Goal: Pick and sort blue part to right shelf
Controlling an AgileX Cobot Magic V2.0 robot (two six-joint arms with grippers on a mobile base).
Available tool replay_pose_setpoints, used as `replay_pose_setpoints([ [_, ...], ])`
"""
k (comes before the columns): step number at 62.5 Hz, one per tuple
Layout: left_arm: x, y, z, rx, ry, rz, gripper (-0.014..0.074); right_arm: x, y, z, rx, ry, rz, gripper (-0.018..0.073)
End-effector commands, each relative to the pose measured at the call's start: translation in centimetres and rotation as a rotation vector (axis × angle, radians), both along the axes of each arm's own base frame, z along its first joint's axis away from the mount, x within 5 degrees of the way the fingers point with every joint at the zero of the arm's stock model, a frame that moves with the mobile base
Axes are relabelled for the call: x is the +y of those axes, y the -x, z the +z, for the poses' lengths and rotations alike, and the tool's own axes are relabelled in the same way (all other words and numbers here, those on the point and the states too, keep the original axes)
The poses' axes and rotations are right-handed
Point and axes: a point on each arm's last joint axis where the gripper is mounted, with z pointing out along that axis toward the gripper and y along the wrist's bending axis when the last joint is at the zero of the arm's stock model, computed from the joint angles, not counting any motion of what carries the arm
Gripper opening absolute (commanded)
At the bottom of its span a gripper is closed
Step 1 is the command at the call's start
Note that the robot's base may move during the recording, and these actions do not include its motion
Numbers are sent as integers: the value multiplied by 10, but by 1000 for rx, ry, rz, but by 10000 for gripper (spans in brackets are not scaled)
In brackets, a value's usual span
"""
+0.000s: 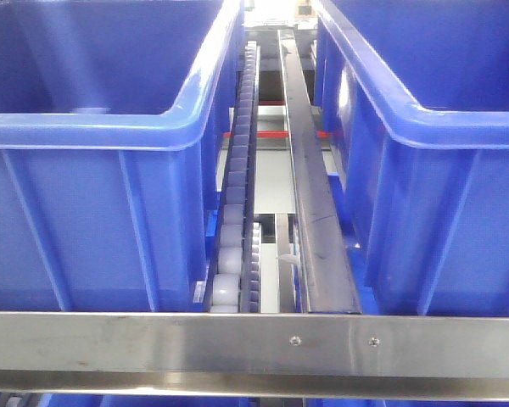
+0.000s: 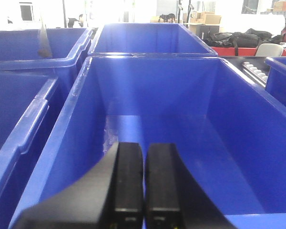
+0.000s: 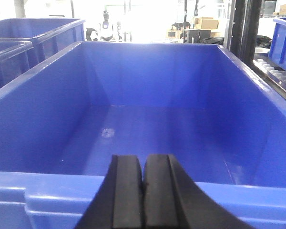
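Note:
The blue part is out of view in every frame. My left gripper (image 2: 143, 157) is shut with nothing between its black fingers; it hangs over a blue bin (image 2: 76, 90) whose floor shows bare. My right gripper (image 3: 143, 164) is also shut and holds nothing; it sits just above the near rim of another blue bin (image 3: 62, 183) whose visible floor is bare. Neither gripper shows in the front view.
In the front view two large blue bins (image 1: 93, 127) (image 1: 458, 136) flank a roller track (image 1: 237, 195) and a steel rail (image 1: 310, 178). A steel crossbar (image 1: 254, 343) runs along the front. More blue bins (image 2: 19, 124) stand to the left of the left gripper.

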Motion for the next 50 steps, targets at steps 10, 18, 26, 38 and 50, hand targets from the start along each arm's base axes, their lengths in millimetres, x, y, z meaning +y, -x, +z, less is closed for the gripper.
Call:
replay_pose_setpoints([
  [10,2,1,14,-91,15,18,124,0,5,16,-138,-1,-6,39],
  [18,5,3,0,-77,23,58,124,0,5,16,-138,-1,-6,39],
  [26,8,9,-23,-74,-18,106,124,0,5,16,-138,-1,-6,39],
  [38,8,11,-53,-128,-10,113,124,0,5,16,-138,-1,-6,39],
  [50,8,7,-75,-82,19,108,124,0,5,16,-138,-1,-6,39],
])
